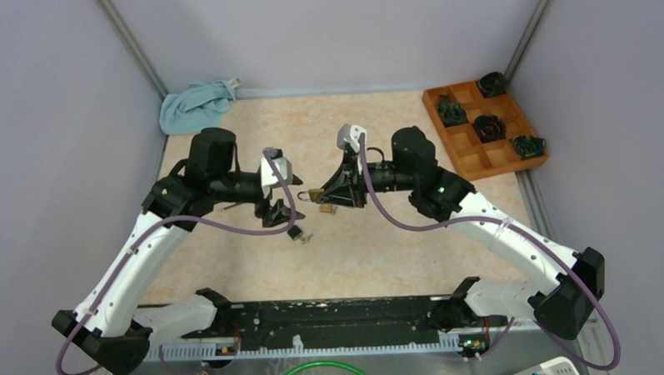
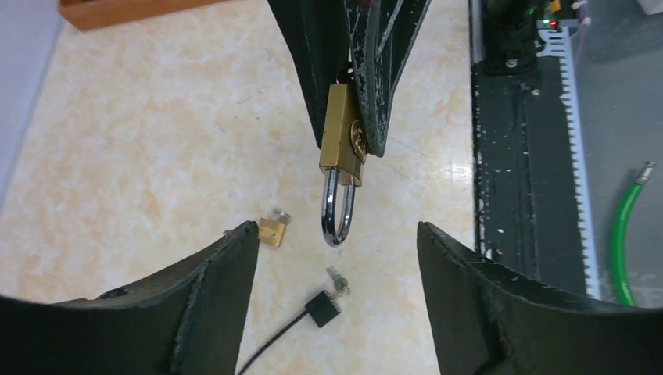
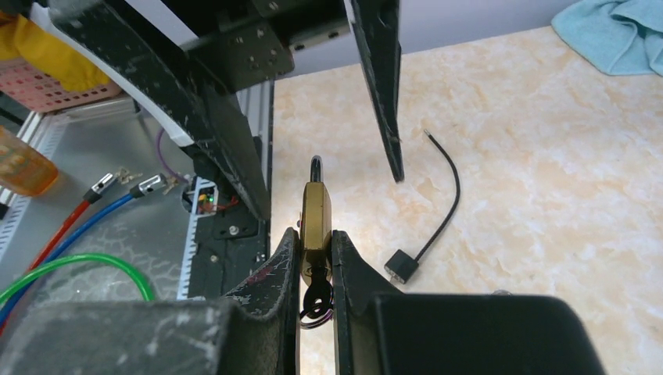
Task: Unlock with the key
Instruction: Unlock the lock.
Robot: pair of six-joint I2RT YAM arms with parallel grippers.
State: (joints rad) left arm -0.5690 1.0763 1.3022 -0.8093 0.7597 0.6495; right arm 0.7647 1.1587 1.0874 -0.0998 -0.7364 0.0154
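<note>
Apparently the unlocking is only partly under way. Above the middle of the table (image 1: 232, 274), the right gripper (image 3: 315, 234) has its jaws closed narrowly on the brass body of the padlock (image 2: 340, 129). The left gripper (image 2: 336, 228) faces it with jaws spread wide and nothing between them. The shackle (image 2: 336, 215) looks seated in the body at both legs, so I judge the lock not yet opened. Gripping and presenting the padlock appears done. Turning the key and freeing the shackle are left.

The overhead view alone shows both arms meeting over the table's middle, with the wooden tray (image 1: 469, 162) at the far right corner and the blue cloth (image 1: 194, 106) at the far left corner. At that range the padlock is only a brass speck.

The left wrist view gives the shackle end clearly. It also shows loose things on the table below: a black block on a cord (image 2: 322, 306), a small brass piece (image 2: 271, 233) and a small silvery piece (image 2: 338, 280) that may be a key.

Only the right wrist view shows the other end of the lock. There a dark key head with a ring (image 3: 317, 301) sits between the fingers under the body. Whether it is in the keyhole I cannot tell.
</note>
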